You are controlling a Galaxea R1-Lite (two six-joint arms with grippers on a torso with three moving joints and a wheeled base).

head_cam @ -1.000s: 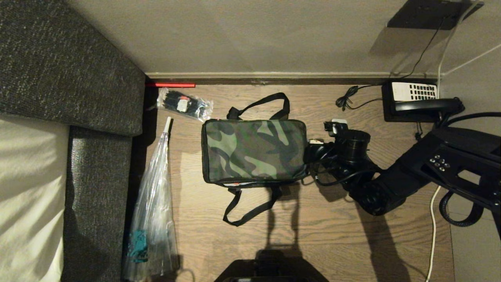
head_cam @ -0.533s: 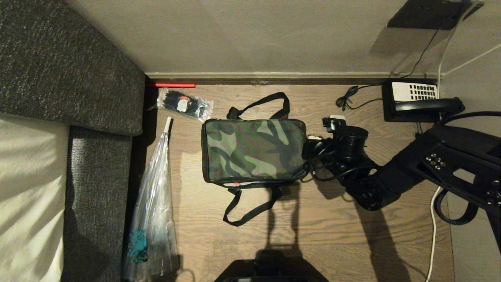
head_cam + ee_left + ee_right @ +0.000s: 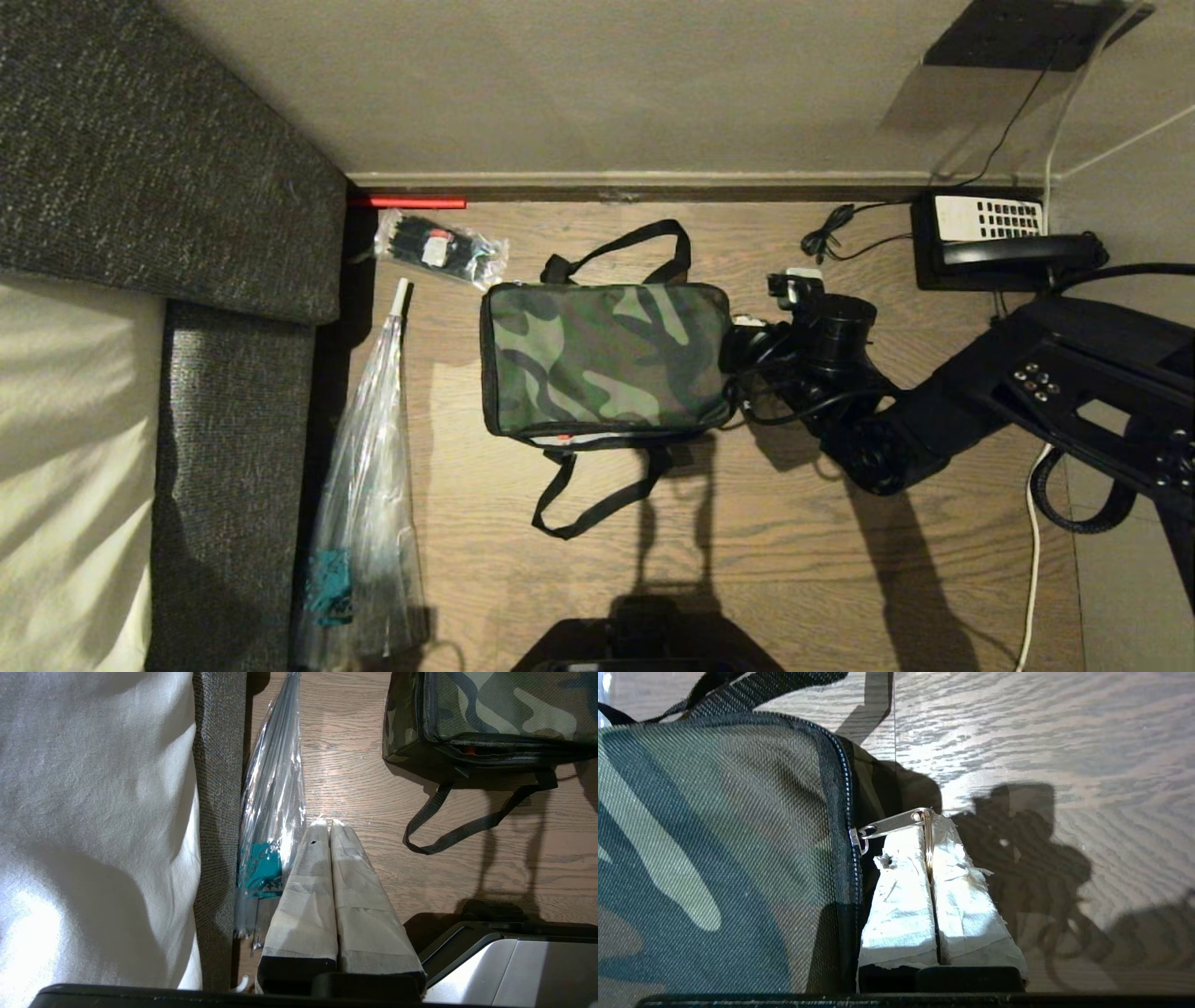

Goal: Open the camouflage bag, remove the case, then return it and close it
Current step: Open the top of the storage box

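The camouflage bag (image 3: 605,359) lies flat on the wooden floor, lid up, strap handles spread front and back. A thin gap with a red spot (image 3: 471,750) shows along its near edge. My right gripper (image 3: 928,826) sits at the bag's right side, shut on the metal ring of the zipper pull (image 3: 892,823), which stretches taut from the zip line. In the head view the right gripper (image 3: 738,347) touches the bag's right edge. My left gripper (image 3: 326,826) hangs parked and shut, with nothing in it, well above the floor, out of the head view. The case is hidden.
A clear folded umbrella (image 3: 359,504) lies along the grey sofa (image 3: 168,187) on the left. A small packet of black ties (image 3: 439,247) lies behind the bag. A black telephone (image 3: 999,243) with its cord sits at the back right by the wall.
My right arm has crept toward the back wall along the bag's right side, carrying the zipper pull with it. The bag has stayed in place.
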